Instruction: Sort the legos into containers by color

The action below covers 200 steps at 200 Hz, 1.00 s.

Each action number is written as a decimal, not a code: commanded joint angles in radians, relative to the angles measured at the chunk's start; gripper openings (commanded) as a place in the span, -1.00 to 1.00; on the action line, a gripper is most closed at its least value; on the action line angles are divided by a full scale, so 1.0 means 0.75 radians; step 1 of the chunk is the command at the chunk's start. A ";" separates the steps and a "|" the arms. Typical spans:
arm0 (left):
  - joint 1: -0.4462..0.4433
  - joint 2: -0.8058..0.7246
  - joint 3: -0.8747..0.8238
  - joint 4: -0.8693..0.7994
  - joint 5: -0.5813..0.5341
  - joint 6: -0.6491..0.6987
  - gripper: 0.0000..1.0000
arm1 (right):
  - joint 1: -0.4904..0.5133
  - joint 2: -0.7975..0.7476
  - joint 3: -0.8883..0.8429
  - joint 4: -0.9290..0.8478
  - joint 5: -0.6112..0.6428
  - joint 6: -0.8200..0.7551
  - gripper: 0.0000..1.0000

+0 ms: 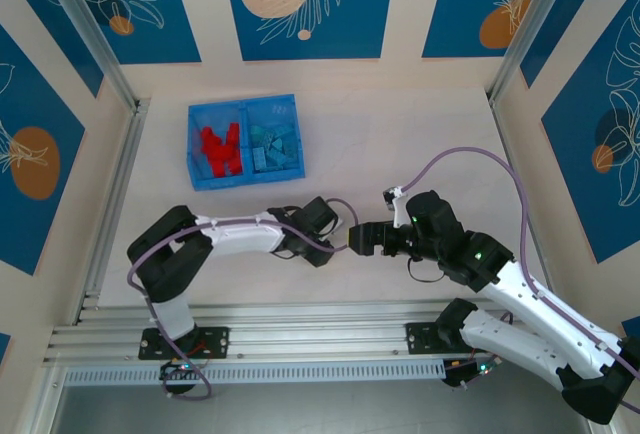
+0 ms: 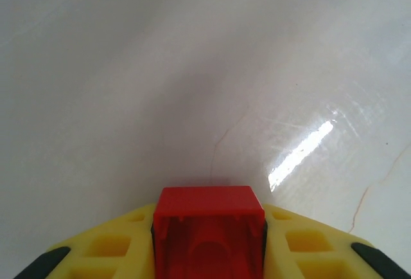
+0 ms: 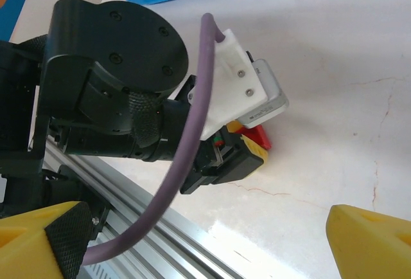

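Red plastic is clamped between the yellow fingers (image 2: 106, 248) of the left gripper (image 2: 209, 253): a single red brick (image 2: 209, 211) is held there with its hollow underside turned toward the wrist camera, above a pale, glossy table (image 2: 192, 67) streaked by one bright reflection. From the right wrist the same brick (image 3: 260, 139) is glimpsed low beside the table surface, under the black wrist housing (image 3: 115, 54) of the left arm; whether it touches the table cannot be told. A purple cable (image 3: 192, 131) is looped across that housing, and an aluminium rail (image 3: 160, 227) is seen below it. The right gripper (image 3: 205, 247) is spread wide and empty – one yellow finger (image 3: 38, 234) is found at the lower left of its view, the other at the lower right. In the overhead view the left arm (image 1: 240, 234) and the right arm (image 1: 520, 294) are brought close together near the middle of the table, well apart from the blue tray (image 1: 245, 182), which is set toward the far left. The tray's left compartment is packed with red bricks (image 1: 218, 149) and its right compartment with teal bricks (image 1: 272, 146) – the two colours are kept apart by the middle wall (image 1: 243, 139).
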 commanded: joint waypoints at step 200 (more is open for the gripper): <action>1.207 0.297 0.902 -0.119 -0.125 -0.210 -0.25 | 0.009 0.099 0.063 0.112 -0.091 0.003 0.90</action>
